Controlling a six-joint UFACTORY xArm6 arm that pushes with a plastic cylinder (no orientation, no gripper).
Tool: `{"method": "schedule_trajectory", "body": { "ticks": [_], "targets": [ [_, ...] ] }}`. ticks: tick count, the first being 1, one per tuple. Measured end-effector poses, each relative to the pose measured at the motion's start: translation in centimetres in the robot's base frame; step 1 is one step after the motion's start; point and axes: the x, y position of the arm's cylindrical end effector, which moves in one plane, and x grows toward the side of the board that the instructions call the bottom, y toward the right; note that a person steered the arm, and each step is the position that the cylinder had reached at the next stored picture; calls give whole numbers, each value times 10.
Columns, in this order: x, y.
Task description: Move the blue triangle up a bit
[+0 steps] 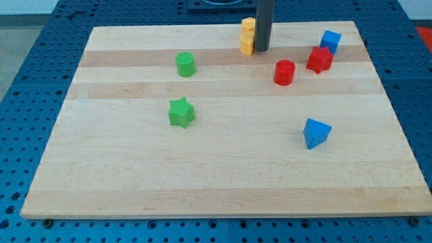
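The blue triangle (316, 132) lies on the wooden board (223, 175) at the view's right, below the middle. My tip (261, 50) is near the view's top centre, far up and to the left of the blue triangle. It stands right beside the yellow blocks (247, 36), partly hiding them.
A blue cube (330, 41) sits at the top right. A red star-like block (319, 59) and a red cylinder (284, 72) lie just below it. A green cylinder (185, 64) and a green star (181, 112) lie on the left half.
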Motion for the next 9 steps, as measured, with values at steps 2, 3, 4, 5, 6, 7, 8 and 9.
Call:
{"method": "schedule_trajectory", "body": {
  "ticks": [2, 3, 4, 5, 6, 7, 8, 9],
  "targets": [
    [29, 33],
    [62, 17],
    [77, -23],
    [116, -33],
    [175, -29],
    [246, -29],
    [307, 21],
    [307, 76]
  ]
}}
